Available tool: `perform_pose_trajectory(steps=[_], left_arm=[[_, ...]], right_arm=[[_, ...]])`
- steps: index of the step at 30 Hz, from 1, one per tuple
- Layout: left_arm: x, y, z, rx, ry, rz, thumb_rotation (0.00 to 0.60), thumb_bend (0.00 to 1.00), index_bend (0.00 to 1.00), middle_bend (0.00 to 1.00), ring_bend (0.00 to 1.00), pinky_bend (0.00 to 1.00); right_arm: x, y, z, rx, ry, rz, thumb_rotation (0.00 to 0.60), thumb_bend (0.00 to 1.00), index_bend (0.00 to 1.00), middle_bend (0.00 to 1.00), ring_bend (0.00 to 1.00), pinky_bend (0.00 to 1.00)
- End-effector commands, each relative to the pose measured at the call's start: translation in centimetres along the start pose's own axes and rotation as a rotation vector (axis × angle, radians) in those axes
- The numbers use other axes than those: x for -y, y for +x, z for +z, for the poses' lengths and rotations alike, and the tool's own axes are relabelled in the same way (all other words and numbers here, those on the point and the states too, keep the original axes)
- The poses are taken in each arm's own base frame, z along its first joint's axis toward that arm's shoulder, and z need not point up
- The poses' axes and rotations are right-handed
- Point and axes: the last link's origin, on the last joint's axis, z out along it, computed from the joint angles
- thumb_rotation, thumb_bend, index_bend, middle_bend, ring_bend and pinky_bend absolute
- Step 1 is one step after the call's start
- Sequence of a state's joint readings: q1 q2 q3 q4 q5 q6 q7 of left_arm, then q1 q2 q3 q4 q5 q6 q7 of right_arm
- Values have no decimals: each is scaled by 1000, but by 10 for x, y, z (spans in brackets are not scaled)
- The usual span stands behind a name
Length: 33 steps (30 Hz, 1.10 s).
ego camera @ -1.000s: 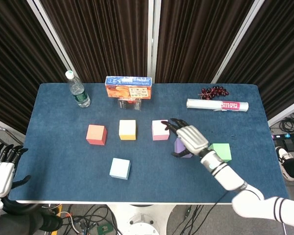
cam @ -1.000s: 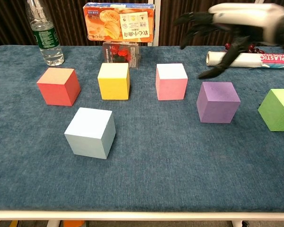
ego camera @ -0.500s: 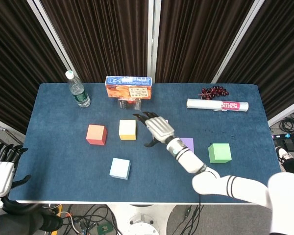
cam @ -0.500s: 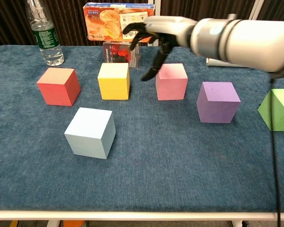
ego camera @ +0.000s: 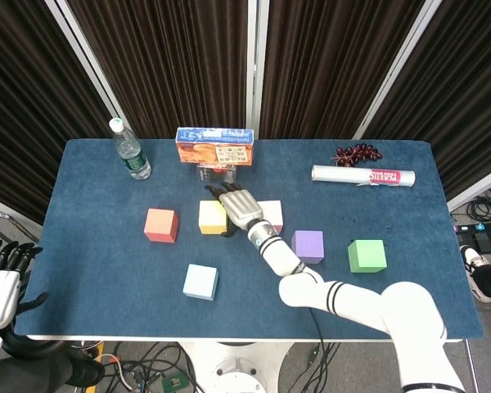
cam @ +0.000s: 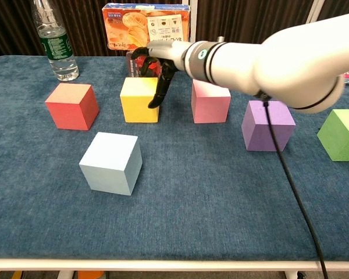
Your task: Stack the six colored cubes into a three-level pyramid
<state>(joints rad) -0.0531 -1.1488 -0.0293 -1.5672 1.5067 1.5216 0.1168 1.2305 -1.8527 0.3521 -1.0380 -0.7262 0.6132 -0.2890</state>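
Yellow cube (cam: 139,99) now has the right hand (cam: 157,68) over its right edge (fingers apart, gripping nothing), having crossed from the purple cube (cam: 267,125) past the pink cube (cam: 210,100); left hand (ego camera: 2,282) idles open off-table.

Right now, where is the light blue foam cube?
In the head view the light blue foam cube sits alone near the table's front edge, left of centre, in front of the orange cube and the yellow cube.
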Motion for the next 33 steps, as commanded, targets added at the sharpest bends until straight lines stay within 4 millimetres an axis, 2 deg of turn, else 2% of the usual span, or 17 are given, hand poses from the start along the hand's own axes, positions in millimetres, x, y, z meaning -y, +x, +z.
perform_pose_trajectory(steps=[1,7,14,20,25,33], left_arm=[[1,-2,1,5,0,-2,600,0,230,182,123,69],[2,-3,4,7,-4,-7,600,0,230,182,123,69],[6,-6,5,16,5,-19,600,0,230,182,123,69],[7,-7,5,13,-1,-26,600,0,230,182,123,69],[4,-9,6,9,-14,-31,600,0,231,182,123,69],[6,-10,3,12,-13,-35,600,0,231,182,123,69]], right_arm=[[11,-7,10,16,1,6,600,38,0,186,0,78],[22,-17,24,13,-6,32,600,74,6,243,0,77],[23,-20,30,-46,-8,36,600,131,150,424,64,77],[13,-12,16,-91,15,67,600,133,156,431,67,77],[6,-13,1,-79,21,69,600,132,156,428,66,77],[0,-20,-2,-63,-16,81,600,132,156,422,66,77]])
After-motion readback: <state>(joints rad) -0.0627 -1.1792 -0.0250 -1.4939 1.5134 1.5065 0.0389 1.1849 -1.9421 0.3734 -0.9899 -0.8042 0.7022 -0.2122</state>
